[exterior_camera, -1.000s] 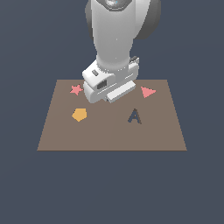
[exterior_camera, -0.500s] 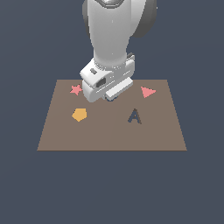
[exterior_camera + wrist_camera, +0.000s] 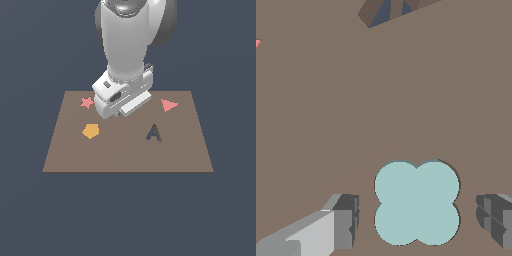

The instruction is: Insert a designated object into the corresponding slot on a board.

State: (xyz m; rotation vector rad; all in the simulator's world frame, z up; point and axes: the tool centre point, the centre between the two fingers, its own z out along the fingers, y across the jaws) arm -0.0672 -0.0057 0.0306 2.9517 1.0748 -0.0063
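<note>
Teal clover piece [image 3: 416, 202] flat on brown board [image 3: 356, 100], between the two grey fingertips [image 3: 346, 222], clear gap each side; thin dark rim around its lobes, seated in slot or not: cannot tell. Gripper [image 3: 418, 225] spread, touching nothing, low over board's far middle in exterior view [image 3: 122, 107], clover hidden there under wrist. On board [image 3: 125, 155]: red star [image 3: 87, 102] and orange pentagon [image 3: 90, 131] toward exterior view's left, red triangle [image 3: 169, 104] toward right, dark A-shaped cutout [image 3: 154, 133] nearer.
</note>
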